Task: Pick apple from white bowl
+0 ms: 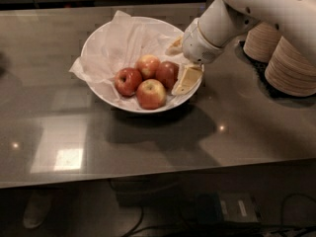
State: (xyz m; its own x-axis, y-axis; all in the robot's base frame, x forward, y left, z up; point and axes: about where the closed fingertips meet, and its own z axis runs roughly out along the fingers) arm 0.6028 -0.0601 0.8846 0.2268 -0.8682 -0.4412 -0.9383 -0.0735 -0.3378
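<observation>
Grey table (pixel 148 152) carries white bowl (pixel 163 106), beige bowl stacks (pixel 292 68); gripper (pixel 179 63) inside bowl.

Dim, warm overhead light. Square glare patch on the counter (pixel 247 132) near its front-left corner, small glints elsewhere. White bowl (pixel 129 107) casts a soft shadow toward the front edge. Gripper (pixel 179 64), fingers apart, brightly lit at the bowl's right rim.

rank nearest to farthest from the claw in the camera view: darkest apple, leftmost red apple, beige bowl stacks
1. darkest apple, beside the claw, at the white bowl's right side
2. leftmost red apple, across the cluster
3. beige bowl stacks, far right
</observation>
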